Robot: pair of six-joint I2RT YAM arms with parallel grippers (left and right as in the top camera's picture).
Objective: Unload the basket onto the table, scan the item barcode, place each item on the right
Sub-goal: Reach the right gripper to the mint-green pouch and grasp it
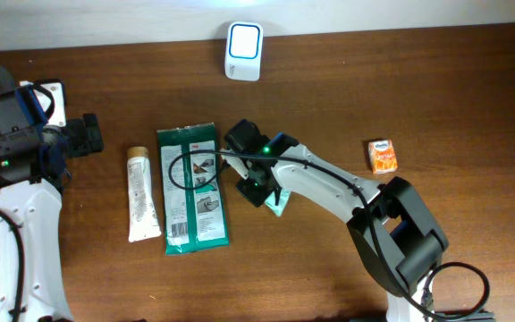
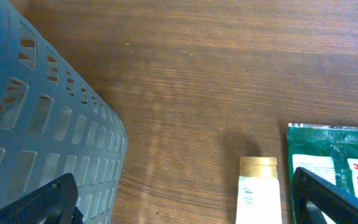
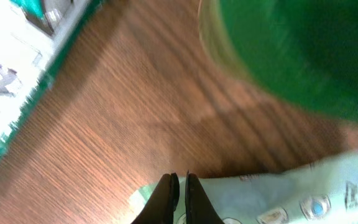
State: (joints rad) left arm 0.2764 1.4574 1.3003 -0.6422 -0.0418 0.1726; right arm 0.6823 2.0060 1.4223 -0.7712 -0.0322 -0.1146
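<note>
At the far left edge, a grey-blue slatted basket fills the left wrist view's left side. The left gripper hangs just right of it over bare wood. Its fingers are spread wide with nothing between them.

Next to the right, a cream tube with a tan cap lies lengthwise, cap toward the far side. Just beside it, apart by a thin strip of table, lies a flat green 3M gloves pack with a black cable looping over its upper part.

The white barcode scanner stands at the far edge of the wooden table, well apart from everything else.

Just right of the gloves pack, the right gripper is down low at a pale mint packet, its fingers closed, near the middle. In the right wrist view the fingers are pressed together, their tips at the packet's near edge. Whether they pinch the packet cannot be told. A blurred green shape fills that view's upper right.

Farther right, a small orange box sits alone.
</note>
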